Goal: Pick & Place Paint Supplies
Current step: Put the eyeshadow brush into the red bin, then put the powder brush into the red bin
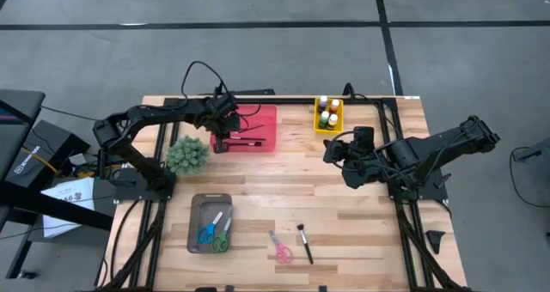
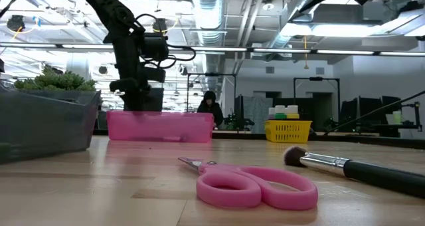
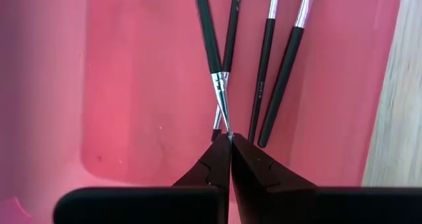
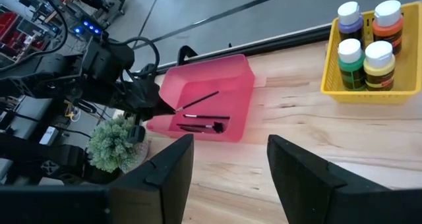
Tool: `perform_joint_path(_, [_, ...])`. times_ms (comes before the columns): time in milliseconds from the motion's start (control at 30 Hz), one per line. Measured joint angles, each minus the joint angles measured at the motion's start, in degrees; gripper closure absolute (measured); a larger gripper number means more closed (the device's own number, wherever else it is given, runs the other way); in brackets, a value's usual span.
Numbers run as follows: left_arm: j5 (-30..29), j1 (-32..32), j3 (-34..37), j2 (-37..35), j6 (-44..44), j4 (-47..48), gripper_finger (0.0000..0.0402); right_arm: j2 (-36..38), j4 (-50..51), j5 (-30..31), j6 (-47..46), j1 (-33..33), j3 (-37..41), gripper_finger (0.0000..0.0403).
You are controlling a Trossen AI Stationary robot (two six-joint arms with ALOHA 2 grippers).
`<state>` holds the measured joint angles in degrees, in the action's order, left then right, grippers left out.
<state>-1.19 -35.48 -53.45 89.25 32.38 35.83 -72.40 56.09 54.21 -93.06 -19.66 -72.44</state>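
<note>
Paintbrush [image 3: 212, 53] tip pinched in left claw [image 3: 229, 140] over pink tray [image 3: 132, 85].

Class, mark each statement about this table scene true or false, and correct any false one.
1. The left gripper is shut on a thin paintbrush over the pink bin. True.
2. The paint bottles stand in a grey tray. False: they stand in a yellow basket.
3. The right gripper holds a bottle. False: its jaws are open and empty.
4. Pink scissors lie on the table beside a loose brush. True.
5. The grey tray holds blue and green scissors. True.
</note>
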Motion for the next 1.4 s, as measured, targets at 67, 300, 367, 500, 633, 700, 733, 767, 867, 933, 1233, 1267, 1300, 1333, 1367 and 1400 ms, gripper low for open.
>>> perform_joint_path(67, [0.0, 0.0, 0.0, 0.0, 0.0, 0.0, 0.0401, 0.0, 0.0, 0.0, 0.0, 0.0, 0.0, 0.0214])
perform_joint_path(300, [0.0, 0.0, 0.0, 0.0, -0.1, 0.1, 0.0401, 0.0, 0.0, 0.0, 0.0, 0.0, 0.0, 0.0214])
perform_joint_path(367, [0.0, 0.0, 0.0, 0.0, -0.3, 0.1, 0.0401, 0.0, 0.0, -0.1, 0.0, 0.0, 0.0, 0.0214])
perform_joint_path(500, [0.0, 0.0, 0.0, 0.0, -1.4, 0.1, 0.0401, 0.0, 0.0, -0.1, 0.0, 0.0, 0.0, 0.0214])
perform_joint_path(633, [0.0, 0.0, 0.0, 0.0, -2.6, -0.1, 0.039, 0.0, 0.0, -0.1, 0.3, 0.0, 0.0, 0.0214])
perform_joint_path(700, [-0.1, 0.0, 0.0, 0.0, -2.8, -0.1, 0.038, 0.0, 0.0, -0.1, 0.4, 0.0, 0.0, 0.0214])
perform_joint_path(733, [-0.5, 0.0, 0.0, 0.0, -2.8, -0.1, 0.0374, 0.0, 0.0, -0.1, 0.4, 0.0, 0.0, 0.0214])
perform_joint_path(767, [-0.5, 0.0, 0.0, 0.0, -2.9, -0.1, 0.0368, 0.0, 0.0, -0.1, 0.4, 0.0, 0.0, 0.0214])
perform_joint_path(867, [-0.7, 0.0, 0.0, 0.0, -2.9, -0.1, 0.0348, 0.0, 0.0, -0.1, 0.4, 0.0, 0.0, 0.0214])
perform_joint_path(933, [-0.9, 0.0, 0.0, 0.0, -2.9, -0.1, 0.0335, 0.0, 0.0, -0.1, 0.4, 0.0, 0.0, 0.0214])
perform_joint_path(1233, [-2.5, 0.0, 0.0, -3.7, -2.8, -0.2, 0.0303, 0.0, 0.0, -0.2, 0.5, 0.0, 0.0, 0.0214])
perform_joint_path(1267, [-2.6, 0.0, 0.0, -4.6, -2.9, -0.2, 0.0302, 0.0, 0.0, -0.2, 0.5, 0.0, 0.0, 0.0214])
perform_joint_path(1300, [-2.8, 0.0, 0.0, -5.7, -2.9, -0.3, 0.0302, 0.0, 0.0, -0.3, 0.5, 0.0, 0.0, 0.0214])
perform_joint_path(1333, [-2.8, 0.0, 0.0, -6.8, -2.9, -0.4, 0.0302, 0.0, 0.0, -0.4, 0.5, 0.0, 0.0, 0.0214])
perform_joint_path(1367, [-2.8, 0.0, 0.0, -8.0, -2.9, -0.4, 0.0302, 0.0, 0.0, -0.5, 0.5, 0.0, 0.0, 0.0214])
perform_joint_path(1400, [-2.8, 0.0, 0.0, -9.3, -2.9, -0.5, 0.0302, 0.0, 0.0, -0.9, 0.5, -0.1, 0.0, 0.0214])
